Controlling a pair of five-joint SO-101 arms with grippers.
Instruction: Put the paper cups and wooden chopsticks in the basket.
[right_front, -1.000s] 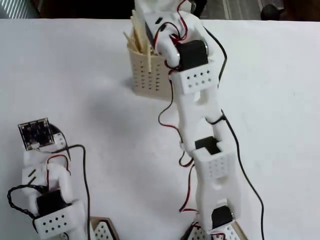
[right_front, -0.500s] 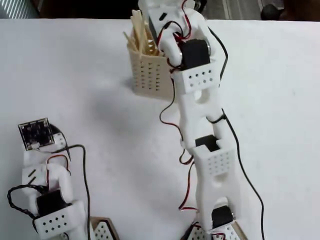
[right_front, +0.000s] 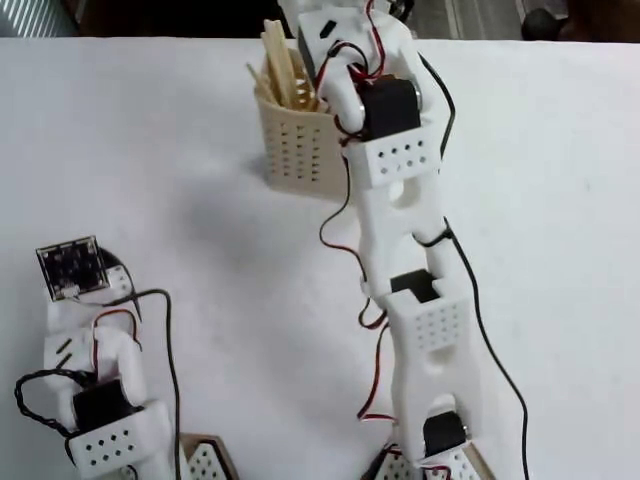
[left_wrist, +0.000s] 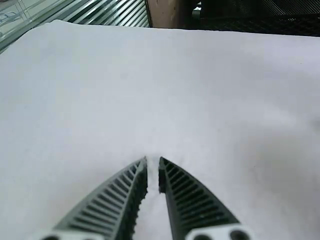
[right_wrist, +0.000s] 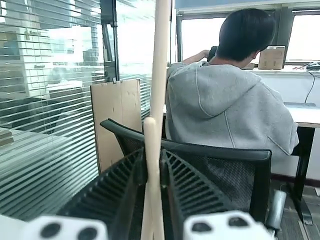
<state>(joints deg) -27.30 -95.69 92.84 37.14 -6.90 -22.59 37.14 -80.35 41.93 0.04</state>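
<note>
The cream perforated basket stands near the table's far edge with several wooden chopsticks sticking up out of it. My right arm stretches across the table, and its wrist is over the basket's right rim. My right gripper is shut on wooden chopsticks that stand upright between its jaws, one rising high. My left arm rests at the near left. My left gripper is shut, holds nothing and hovers low over the bare white table.
The white table has open room left of the basket and in the middle. Red and black cables hang along the right arm. The far table edge runs just behind the basket.
The right arm's wrist has shifted a little farther toward the table's far edge over the basket, carrying the chopsticks with it. The left arm has not moved.
</note>
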